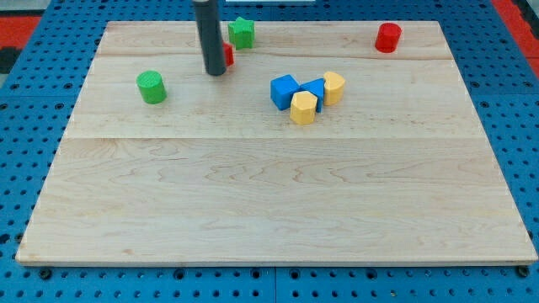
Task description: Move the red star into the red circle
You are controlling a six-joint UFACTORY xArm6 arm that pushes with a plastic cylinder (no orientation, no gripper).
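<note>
Our rod [208,34] descends from the view's top, left of centre, and our tip [216,72] sits on the wooden board [269,202] in its upper left area. We carry no jaws; the arm ends in this plain dark rod, so no open or closed condition applies.

The red star [228,55] lies directly behind the rod on its right side. Only a small red edge shows; the rest is hidden, so its star shape cannot be confirmed from this view. Our tip appears to touch it or stand just beside it; contact cannot be determined.

The red circle [388,38], a red cylinder, stands near the board's upper right corner, well apart from the red star and from our tip.

Other items on the board:
- A green star [242,32] lies just above and to the right of the red star, near the board's top edge.
- A green cylinder [152,87] stands to the left of our tip, apart from it.
- A cluster of four blocks sits right of centre: a blue cube [285,91], a second blue block [315,89], a yellow block [304,108] at the front and a second yellow block [333,87] at the right. These four touch or nearly touch one another.
</note>
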